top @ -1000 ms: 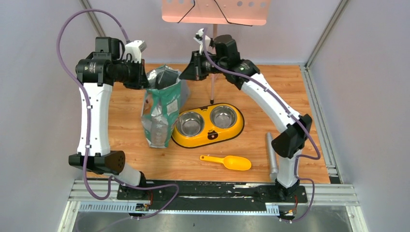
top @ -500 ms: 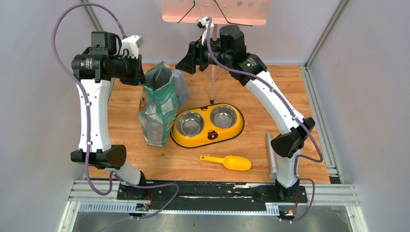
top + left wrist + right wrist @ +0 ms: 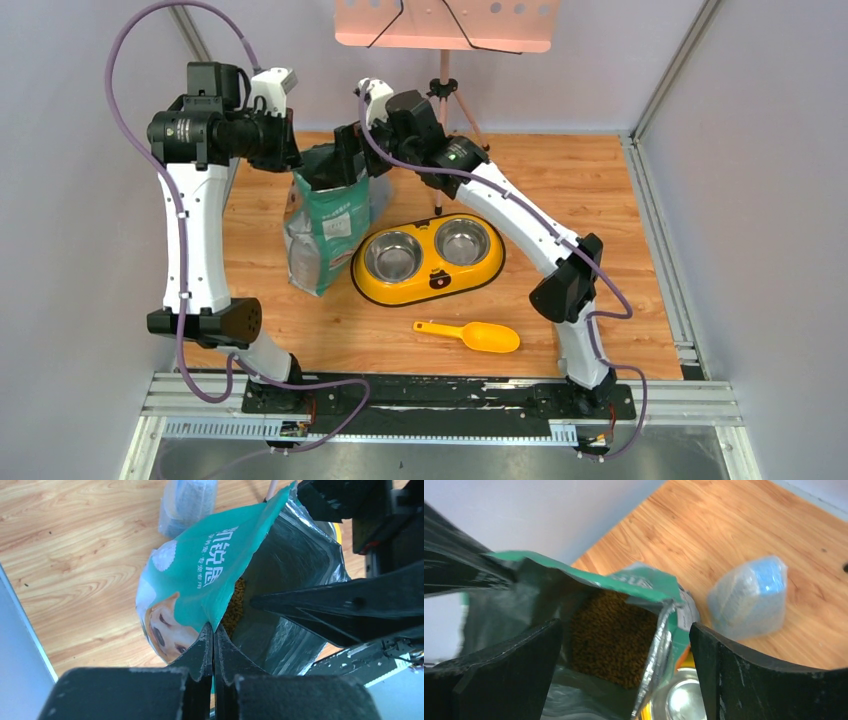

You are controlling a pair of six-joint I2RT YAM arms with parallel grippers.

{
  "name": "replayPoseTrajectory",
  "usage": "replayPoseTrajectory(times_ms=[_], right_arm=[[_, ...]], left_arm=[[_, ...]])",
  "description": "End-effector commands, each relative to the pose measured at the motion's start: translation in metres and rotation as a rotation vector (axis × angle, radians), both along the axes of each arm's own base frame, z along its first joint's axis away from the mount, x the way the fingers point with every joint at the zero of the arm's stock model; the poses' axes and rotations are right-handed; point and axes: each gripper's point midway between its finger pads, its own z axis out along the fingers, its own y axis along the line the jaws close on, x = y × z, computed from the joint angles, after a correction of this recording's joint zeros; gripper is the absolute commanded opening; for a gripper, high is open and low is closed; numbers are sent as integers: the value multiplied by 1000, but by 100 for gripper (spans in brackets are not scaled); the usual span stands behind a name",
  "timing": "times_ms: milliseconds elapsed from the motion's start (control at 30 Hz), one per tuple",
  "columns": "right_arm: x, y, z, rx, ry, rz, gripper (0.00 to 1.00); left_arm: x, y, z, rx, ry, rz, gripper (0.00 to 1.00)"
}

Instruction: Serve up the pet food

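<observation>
The pet food (image 3: 611, 635) is a brown heap of kibble inside the open green-and-white bag (image 3: 325, 225), which stands left of the bowls. A sliver of kibble (image 3: 234, 609) also shows in the left wrist view. My left gripper (image 3: 214, 630) is shut on the bag's top left rim and holds it up (image 3: 287, 148). Over the bag's mouth my right gripper (image 3: 625, 626) hangs open (image 3: 338, 165), one finger (image 3: 524, 655) on each side of the opening, gripping nothing. The orange-yellow scoop (image 3: 470, 335) lies on the table in front of the bowls.
A yellow double dish (image 3: 428, 288) with two steel bowls sits right of the bag; one bowl (image 3: 679, 700) shows below the right gripper. A clear plastic packet (image 3: 749, 597) lies behind the bag. A pink stand on a tripod (image 3: 440, 110) is at the back.
The right gripper opened and swung left from beside the bag's right edge to above its mouth. The bag's top shifted a little left with the left gripper.
</observation>
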Motion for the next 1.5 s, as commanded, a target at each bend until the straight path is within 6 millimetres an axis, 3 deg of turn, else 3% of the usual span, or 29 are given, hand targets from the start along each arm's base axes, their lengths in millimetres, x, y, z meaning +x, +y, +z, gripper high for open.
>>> replayPoseTrajectory(times_ms=[0, 200, 333, 400, 500, 567, 667, 767, 933, 1033, 1167, 1267, 1333, 1433, 1467], right_arm=[[2, -34, 11, -95, -89, -97, 100], [-36, -77, -6, -294, -66, -1, 100], [-28, -107, 1, -297, -53, -47, 100], [-26, -102, 10, -229, -31, -2, 100], [-38, -79, 30, -95, -11, 182, 99], [-50, -69, 61, -11, -56, 284, 100], [-48, -82, 78, 12, -89, 278, 100], [-38, -123, 54, -38, -19, 213, 100], [-33, -213, -4, -152, 118, 107, 99], [-34, -246, -33, -243, 140, 71, 99], [-39, -262, -65, -332, 164, 58, 99], [-40, -257, -65, -298, 198, 70, 99], [-39, -252, -62, -271, 209, 78, 99], [-36, -248, -61, -254, 218, 82, 99], [-35, -247, -60, -248, 220, 86, 99]], left_arm=[[8, -17, 62, -54, -281, -65, 0], [23, 18, 61, 54, -305, 132, 0], [25, 33, 60, 106, -311, 199, 0], [23, 28, 60, 90, -310, 178, 0], [8, -11, 67, -51, -313, -10, 0], [-6, -35, 75, -154, -328, -128, 0], [-3, -40, 74, -206, -343, -115, 0], [9, -15, 73, -116, -388, 14, 0], [26, 24, 78, 24, -455, 200, 0], [29, 30, 82, 45, -488, 220, 4], [38, 51, 71, 136, -480, 301, 2], [47, 84, 60, 270, -447, 400, 0], [46, 99, 68, 289, -467, 438, 0], [43, 101, 78, 286, -507, 429, 0], [41, 95, 79, 264, -511, 402, 4]])
